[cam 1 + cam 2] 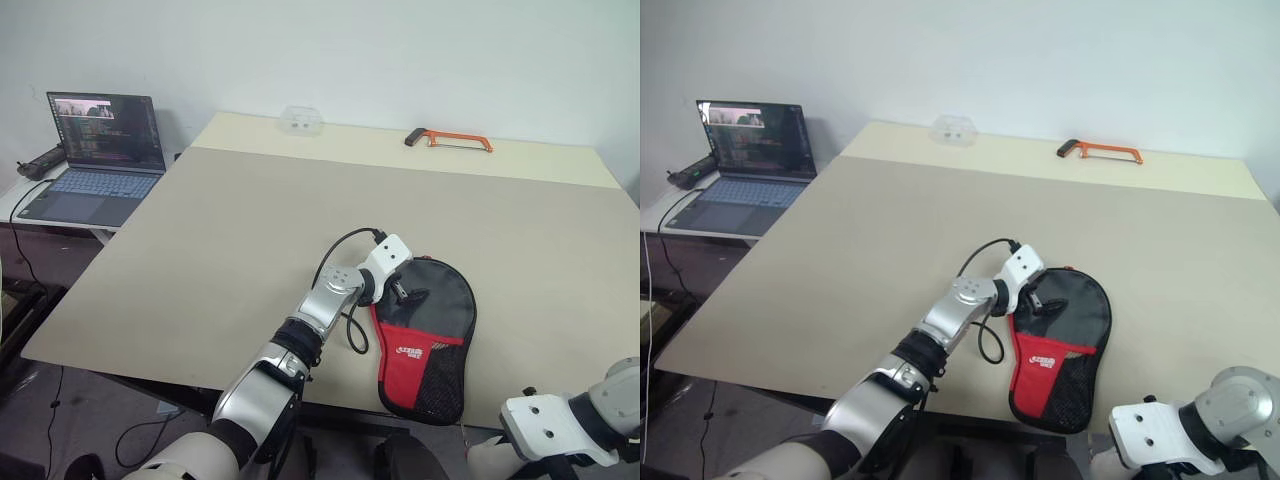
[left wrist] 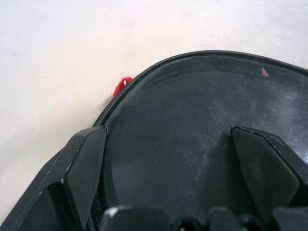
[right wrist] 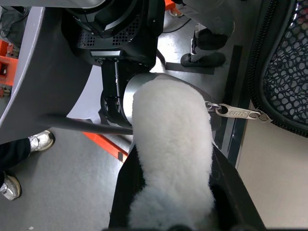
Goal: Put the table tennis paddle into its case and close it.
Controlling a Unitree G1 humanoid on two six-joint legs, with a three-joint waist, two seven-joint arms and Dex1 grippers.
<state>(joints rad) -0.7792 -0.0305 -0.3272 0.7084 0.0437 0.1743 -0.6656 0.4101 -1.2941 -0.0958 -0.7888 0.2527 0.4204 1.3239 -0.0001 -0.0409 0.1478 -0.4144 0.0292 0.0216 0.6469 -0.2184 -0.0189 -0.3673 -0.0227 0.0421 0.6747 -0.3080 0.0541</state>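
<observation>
Left eye view: the left gripper (image 1: pixel 408 292) rests on the round end of the case (image 1: pixel 428 340), which lies flat near the table's (image 1: pixel 230 240) front edge, red panel and mesh end toward the robot. Its black fingers (image 2: pixel 84 163) stand spread wide, released, pressing on the dark top face with nothing pinched between them; a small red loop (image 2: pixel 121 86) sticks out at the case's rim just beyond the fingertips. The paddle cannot be made out through the case. The right gripper (image 3: pixel 168 159) hangs off the table's front edge, fingers clenched; a metal zipper pull (image 3: pixel 237 113) dangles from the case's mesh edge just beside its tip, and whether it is pinched cannot be told. An orange hacksaw (image 1: pixel 449 139) lies well beyond, at the far edge.
</observation>
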